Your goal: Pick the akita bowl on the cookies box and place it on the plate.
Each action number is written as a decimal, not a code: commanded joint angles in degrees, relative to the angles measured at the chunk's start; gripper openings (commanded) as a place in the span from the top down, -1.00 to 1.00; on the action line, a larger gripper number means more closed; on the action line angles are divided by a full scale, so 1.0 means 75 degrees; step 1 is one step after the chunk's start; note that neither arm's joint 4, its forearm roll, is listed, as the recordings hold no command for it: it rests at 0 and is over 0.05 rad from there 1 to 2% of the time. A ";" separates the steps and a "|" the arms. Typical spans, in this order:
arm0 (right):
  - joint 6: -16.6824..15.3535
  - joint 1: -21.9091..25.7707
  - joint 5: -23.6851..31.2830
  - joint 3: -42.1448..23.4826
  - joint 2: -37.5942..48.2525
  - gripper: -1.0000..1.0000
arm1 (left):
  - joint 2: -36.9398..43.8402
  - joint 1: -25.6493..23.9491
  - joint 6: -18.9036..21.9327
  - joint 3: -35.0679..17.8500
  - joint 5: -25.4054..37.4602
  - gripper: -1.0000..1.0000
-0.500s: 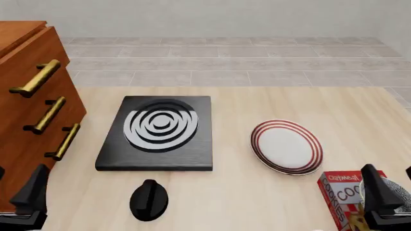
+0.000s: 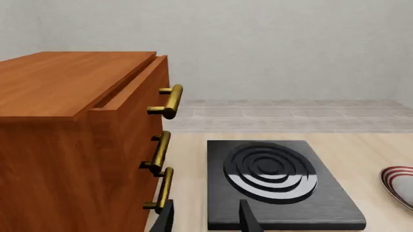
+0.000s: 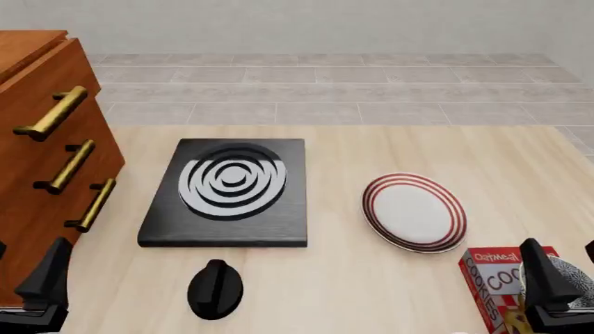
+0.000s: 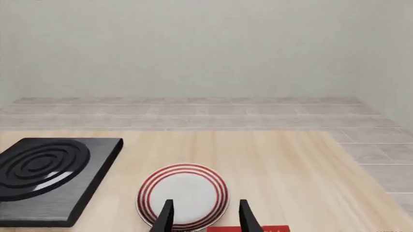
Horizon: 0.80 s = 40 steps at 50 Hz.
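The akita bowl [image 3: 579, 281], speckled black and white, sits on the red cookies box [image 3: 496, 281] at the near right corner of the table. Much of it is hidden behind a finger of my right gripper [image 3: 568, 261]. That gripper is open and hangs just above the bowl and box. In the right wrist view my right gripper [image 4: 205, 220] looks over the box's red edge [image 4: 258, 228] toward the plate [image 4: 183, 195]. The white plate [image 3: 413, 211] with dark red rings lies flat ahead of the box. My left gripper [image 3: 26, 268] stands open and empty at the near left.
A black square stove [image 3: 227, 191] with white rings lies mid-table, with a black knob [image 3: 215, 288] in front of it. A wooden cabinet [image 3: 42, 160] with brass handles stands at the left, close to my left gripper [image 2: 206, 222]. Tiled floor lies beyond the table.
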 commanded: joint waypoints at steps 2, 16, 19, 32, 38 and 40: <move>0.0582 -0.0142 -0.0053 -0.0070 -0.0002 -1.00 | 0.0000 0.0000 0.0000 0.0000 0.0000 -1.00; 0.0326 0.0451 0.1444 -0.1986 0.0018 -1.00 | 0.0000 0.0000 0.0000 0.0000 0.0000 -1.00; -0.0101 0.0532 0.2063 -0.2809 0.0216 -1.00 | 0.0000 0.0000 0.0000 0.0000 0.0000 -1.00; 0.0158 -0.0459 0.4048 -0.5741 0.1744 -1.00 | 0.0000 0.0000 0.0000 0.0000 0.0000 -1.00; 0.0395 -0.0619 0.4858 -0.6615 0.2006 -1.00 | 0.0000 0.0000 0.0000 0.0000 0.0000 -1.00; 0.0398 -0.0988 0.5113 -0.6889 0.2052 -1.00 | 0.0000 0.0000 0.0000 0.0000 0.0000 -1.00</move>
